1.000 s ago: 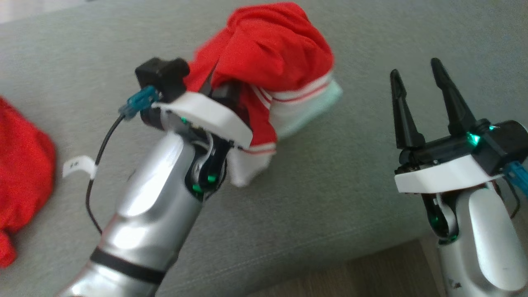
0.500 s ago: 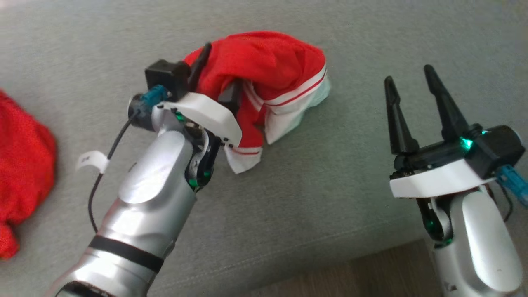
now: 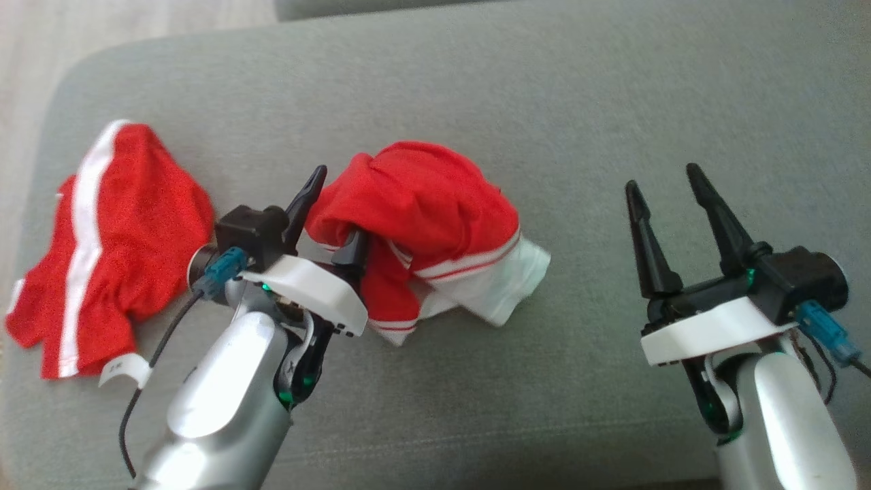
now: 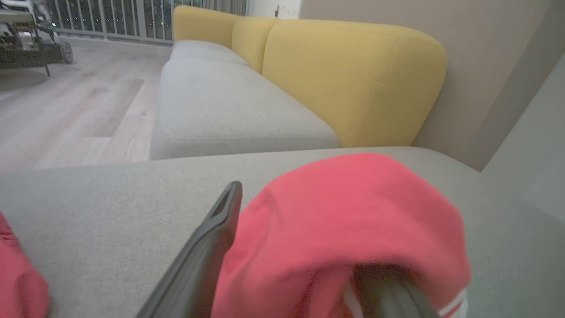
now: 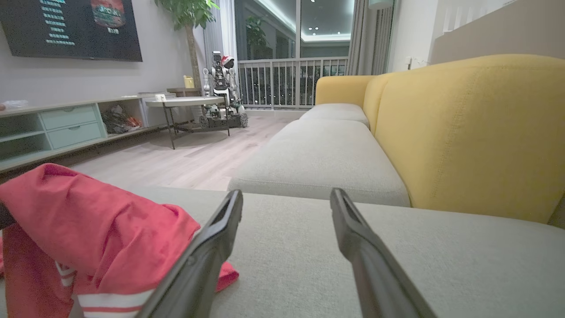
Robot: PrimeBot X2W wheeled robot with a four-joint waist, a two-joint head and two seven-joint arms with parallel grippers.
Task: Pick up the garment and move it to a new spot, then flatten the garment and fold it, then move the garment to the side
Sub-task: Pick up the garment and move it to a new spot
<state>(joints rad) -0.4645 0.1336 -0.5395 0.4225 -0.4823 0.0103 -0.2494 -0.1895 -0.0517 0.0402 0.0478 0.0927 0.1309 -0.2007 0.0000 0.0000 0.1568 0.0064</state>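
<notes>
The garment is a crumpled red piece with a white, red-striped hem, lying in a heap on the grey sofa cushion. My left gripper is open at the heap's left side. One of its fingers stands free, and the other is under the red cloth, which drapes over it. The left wrist view shows the garment covering that finger beside the bare finger. My right gripper hovers open to the right, apart from the cloth, with nothing between its fingers.
A second red garment with a white stripe lies on the cushion's left end. Yellow sofa backrests rise behind the grey seats. Wooden floor, a round table and a low cabinet lie beyond.
The head camera has shifted, bringing more of the sofa into view. The left gripper's fingers have spread apart, and the garment has sunk from a raised bundle into a heap on the cushion.
</notes>
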